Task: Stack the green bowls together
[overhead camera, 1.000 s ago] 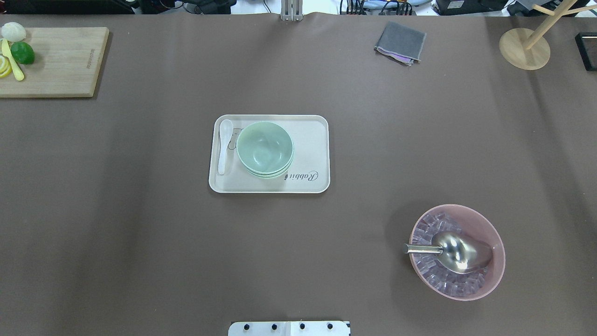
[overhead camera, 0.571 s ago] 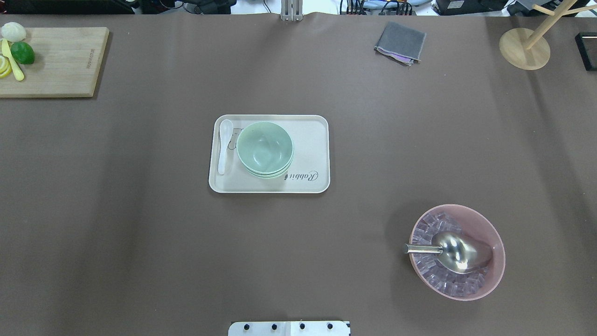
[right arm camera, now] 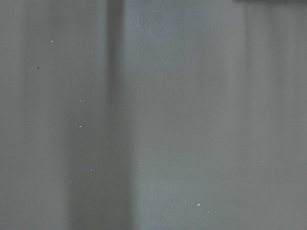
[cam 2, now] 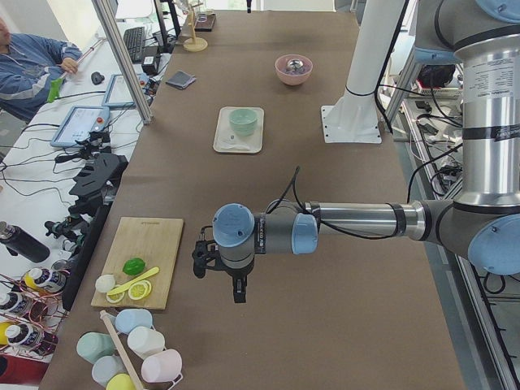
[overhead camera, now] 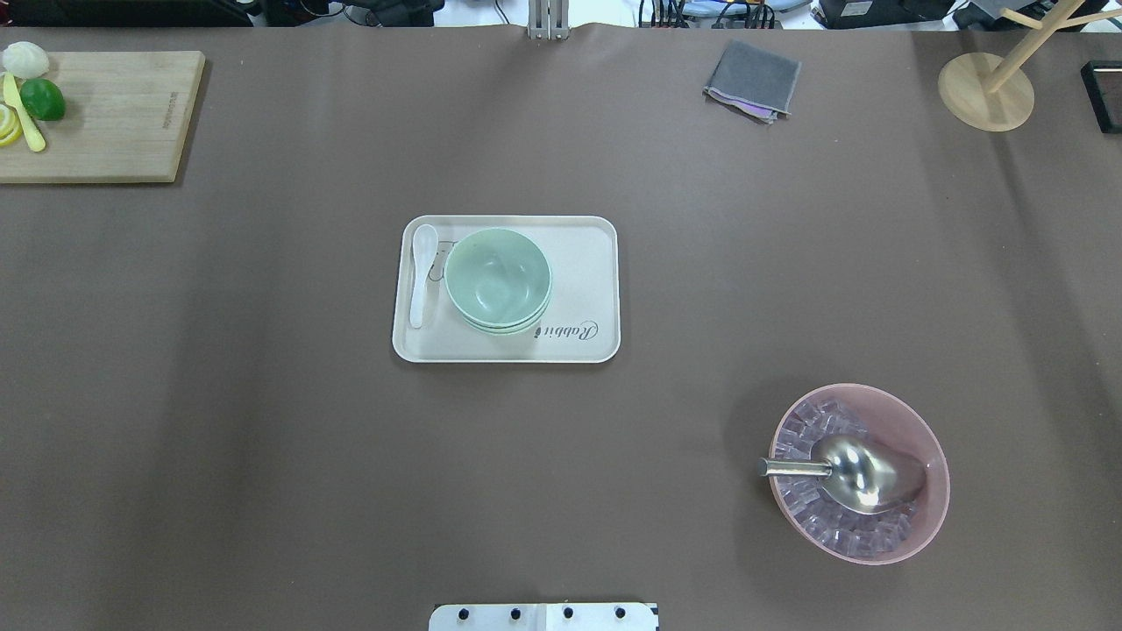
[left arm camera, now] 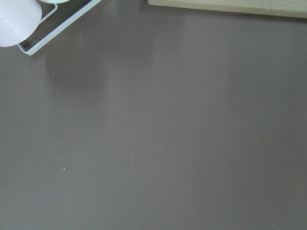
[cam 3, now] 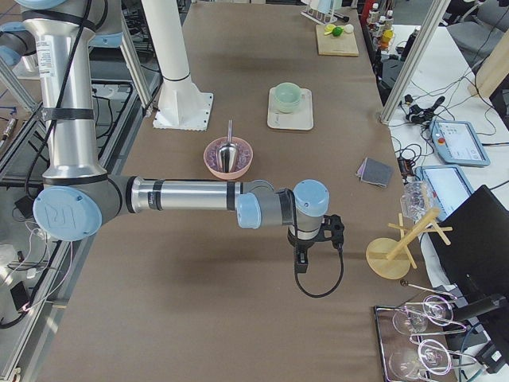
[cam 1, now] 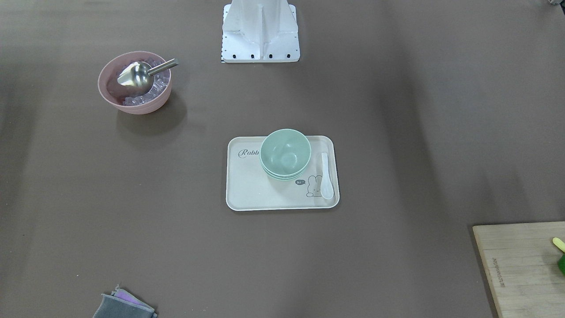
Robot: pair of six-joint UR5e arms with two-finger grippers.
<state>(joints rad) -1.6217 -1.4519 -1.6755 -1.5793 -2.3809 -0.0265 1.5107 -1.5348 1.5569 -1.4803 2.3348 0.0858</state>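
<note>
The three green bowls (overhead camera: pixel 498 279) are sitting nested in one stack on a cream tray (overhead camera: pixel 587 263) at the middle of the brown worktop (overhead camera: pixel 263 438), seen from the overhead camera. The rims of the two lower bowls are peeking out at the stack's 5 o'clock edge. A white spoon (overhead camera: pixel 422 273) is lying on the tray just beside the stack, at its 9 o'clock. A pink bowl (overhead camera: pixel 920 429) of clear cubes is standing well apart at the tray's 4 o'clock, with a metal scoop (overhead camera: pixel 863 473) resting in it. A cutting board (overhead camera: pixel 114 114) carrying a lime (overhead camera: pixel 42 99) is lying at 10 o'clock, and a folded grey cloth (overhead camera: pixel 752 81) at 1 o'clock.

Both arms are reaching out well above bare worktop, far from the tray. The left claw (cam 2: pixel 239 289) is hanging near the cutting board, the right claw (cam 3: pixel 301 261) near a wooden stand (cam 3: pixel 394 256) (each is showing only in a side view, so whether its fingers are spread or pressed together cannot be told).
</note>
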